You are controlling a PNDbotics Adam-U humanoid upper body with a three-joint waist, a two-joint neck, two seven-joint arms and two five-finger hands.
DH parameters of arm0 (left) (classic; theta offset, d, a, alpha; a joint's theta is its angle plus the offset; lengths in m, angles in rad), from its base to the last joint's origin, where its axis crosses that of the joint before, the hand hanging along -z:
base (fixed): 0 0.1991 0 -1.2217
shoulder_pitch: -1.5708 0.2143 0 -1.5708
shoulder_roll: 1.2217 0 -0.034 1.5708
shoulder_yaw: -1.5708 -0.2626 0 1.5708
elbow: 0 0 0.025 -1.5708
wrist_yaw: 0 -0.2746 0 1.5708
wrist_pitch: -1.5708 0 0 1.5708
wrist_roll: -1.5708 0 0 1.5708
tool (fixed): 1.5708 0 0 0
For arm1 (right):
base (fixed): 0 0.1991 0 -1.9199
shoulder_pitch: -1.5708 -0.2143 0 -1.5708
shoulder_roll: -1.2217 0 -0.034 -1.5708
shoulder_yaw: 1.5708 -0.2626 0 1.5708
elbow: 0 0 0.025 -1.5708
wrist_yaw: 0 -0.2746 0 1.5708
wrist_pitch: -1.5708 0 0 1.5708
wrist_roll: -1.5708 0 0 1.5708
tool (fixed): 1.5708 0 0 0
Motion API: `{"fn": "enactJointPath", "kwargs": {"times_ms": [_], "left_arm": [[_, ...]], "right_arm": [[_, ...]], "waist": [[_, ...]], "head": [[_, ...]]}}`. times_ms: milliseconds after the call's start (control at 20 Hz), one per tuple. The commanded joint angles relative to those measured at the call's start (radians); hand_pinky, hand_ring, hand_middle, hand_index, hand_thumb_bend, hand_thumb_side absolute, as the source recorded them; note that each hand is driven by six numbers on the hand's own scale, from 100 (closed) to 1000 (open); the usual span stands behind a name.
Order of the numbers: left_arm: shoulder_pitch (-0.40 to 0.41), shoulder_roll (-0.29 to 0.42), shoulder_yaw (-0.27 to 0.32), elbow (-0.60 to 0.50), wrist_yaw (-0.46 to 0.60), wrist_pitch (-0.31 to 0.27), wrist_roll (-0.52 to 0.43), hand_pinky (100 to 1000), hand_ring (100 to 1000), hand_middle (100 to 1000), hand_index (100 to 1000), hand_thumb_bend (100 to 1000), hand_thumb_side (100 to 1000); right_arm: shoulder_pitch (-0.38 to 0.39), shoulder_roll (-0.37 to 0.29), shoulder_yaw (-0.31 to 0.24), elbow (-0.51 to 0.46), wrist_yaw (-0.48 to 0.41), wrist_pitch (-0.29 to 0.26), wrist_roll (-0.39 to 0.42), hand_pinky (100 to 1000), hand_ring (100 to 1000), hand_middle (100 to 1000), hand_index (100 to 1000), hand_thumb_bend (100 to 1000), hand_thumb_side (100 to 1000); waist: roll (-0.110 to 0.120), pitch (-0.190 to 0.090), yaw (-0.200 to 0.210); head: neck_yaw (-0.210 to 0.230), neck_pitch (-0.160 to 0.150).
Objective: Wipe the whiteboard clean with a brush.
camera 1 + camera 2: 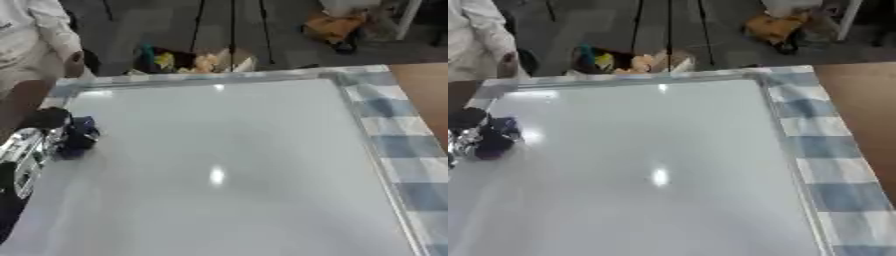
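Fingers on the left hand (48, 132) look curled around a dark blue brush (81, 135), though it's blurry enough that I can't make out exactly how each one sits, just that the brush is tucked in against them. That hand comes in from the left edge, black with a silvery forearm, and it's sitting on the left side of the whiteboard (227, 165), a bit above the middle of that edge. So the brush is right there on the board surface, near its left frame. Only one hand shows, and only one brush. One whiteboard too, big, lying flat, taking up most of both views, with a silver frame and a couple of bright ceiling-light reflections on it. No writing or marks I can read on the board; it looks plain white-grey all over. No brand or label I can make out on the brush or the arm either. Under the board there's a blue and white checked cloth (402, 145) showing along the right side and the far edge, and past that on the right a strip of brown tabletop (427, 85). Off behind the table the floor has a jumble of coloured stuff, including an orange thing (337, 26), too fuzzy to say what any of it is.
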Motion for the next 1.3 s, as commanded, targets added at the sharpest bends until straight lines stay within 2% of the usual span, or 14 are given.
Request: {"fn": "enactJointPath", "kwargs": {"times_ms": [50, 850, 1300], "left_arm": [[-0.006, 0.006, -0.008, -0.009, 0.021, -0.01, -0.005, 298, 386, 229, 241, 100, 672], [-0.004, 0.01, -0.017, -0.04, 0.068, -0.019, 0.014, 277, 340, 175, 215, 100, 608], [0.0, 0.021, -0.035, -0.101, 0.072, -0.036, 0.003, 275, 328, 164, 205, 100, 587]], "right_arm": [[-0.019, -0.02, -0.006, -0.015, -0.004, 0.003, -0.004, 826, 845, 757, 840, 100, 990], [-0.023, -0.018, -0.004, -0.015, -0.004, 0.003, -0.004, 826, 845, 757, 840, 100, 989], [-0.021, -0.018, -0.004, -0.015, -0.005, 0.003, -0.006, 826, 844, 757, 840, 100, 988]], "waist": [[-0.004, -0.015, 0.0], [-0.005, -0.017, 0.005], [-0.003, -0.019, 0.008]], "head": [[-0.001, -0.008], [-0.006, -0.003], [-0.011, 0.003]]}}
